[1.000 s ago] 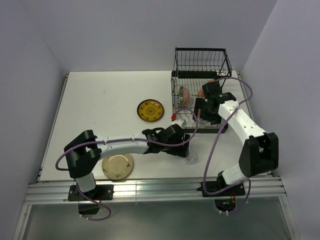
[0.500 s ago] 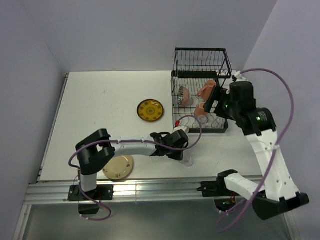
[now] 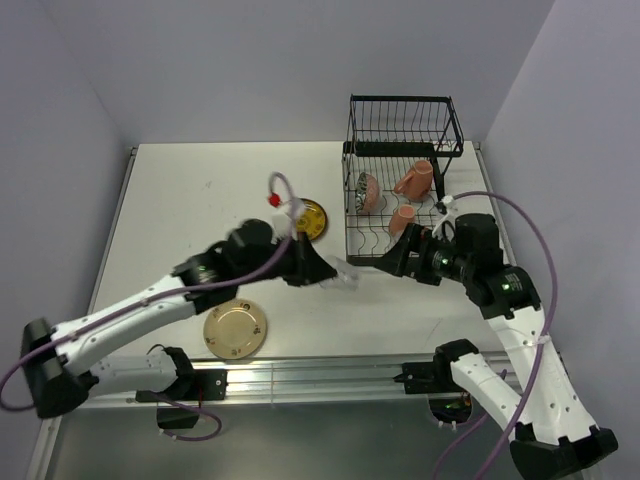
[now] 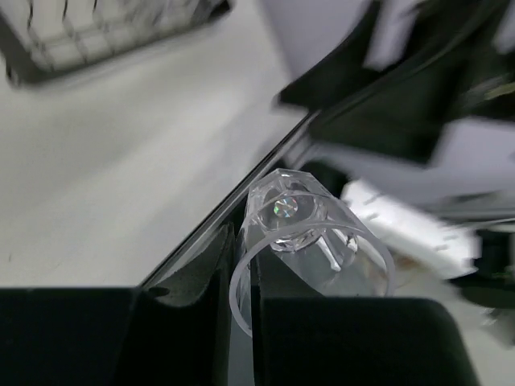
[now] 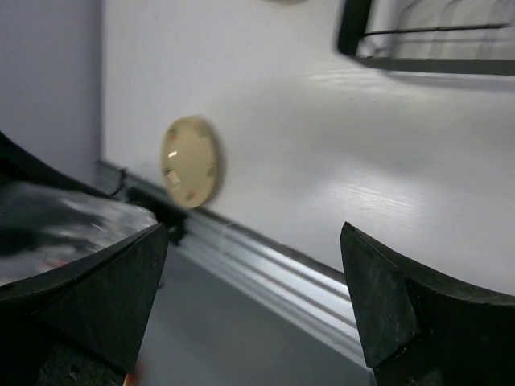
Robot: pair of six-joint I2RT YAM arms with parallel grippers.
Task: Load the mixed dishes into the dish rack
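Note:
My left gripper (image 3: 325, 272) is shut on the rim of a small clear glass (image 3: 346, 278), held above the table just left of the dish rack (image 3: 452, 148). In the left wrist view the glass (image 4: 310, 229) lies sideways with its wall pinched between the fingers (image 4: 193, 269). My right gripper (image 3: 388, 264) stands open and holds nothing at the rack's front edge, facing the glass. In the rack are two orange-and-white mugs (image 3: 415, 178) (image 3: 402, 218) and a dark patterned bowl (image 3: 368, 190). My left arm partly covers the yellow plate (image 3: 311, 217). The tan plate (image 3: 236, 328) lies near the front.
The right wrist view has the tan plate (image 5: 189, 161), the metal rail (image 5: 273, 277) along the table's near edge and a corner of the rack (image 5: 426, 40). Walls close in the table on the left, at the back and on the right.
My left gripper closed on the glass near the front edge, lifted it and carried it back toward the rack. My right arm drew out of the rack and rose to its front edge.

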